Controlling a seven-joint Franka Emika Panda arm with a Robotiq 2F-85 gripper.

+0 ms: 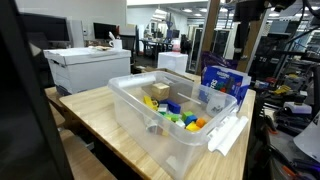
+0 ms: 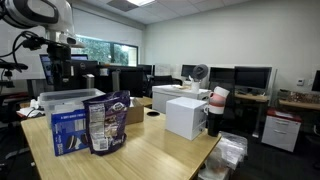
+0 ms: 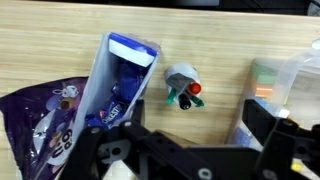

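Tabletop of pale wood point(image 3: 220, 40) fills the wrist view and carries everything else; it also shows in both exterior views. Largest on it is a clear plastic bin point(image 1: 135, 120) with no lid on, holding a scatter of coloured blocks point(image 1: 180, 112). A white latch handle hangs open against the bin's outer wall at the table edge. In the wrist view only a corner of the bin shows, at the right edge.

Next to the bin are two snack packs. In an exterior view they stand upright side by side, a blue pack point(image 2: 68, 130) and a purple bag point(image 2: 108, 125), just in front of the bin. From the wrist camera, the blue pack point(image 3: 120, 85) runs slantwise up the frame and the purple bag point(image 3: 35, 125) sits at the lower left, touching or overlapping it.

Smallest is a whitish cup point(image 3: 183, 90) with red, black and green markers in it, standing alone on the bare wood between the blue pack and the bin and touching neither.

Above the table, the gripper point(image 3: 180, 128) has its jaws spread wide and empty, with one finger near the blue pack's lower end and the other near the bin corner. The cup stands in line with the gap between them.
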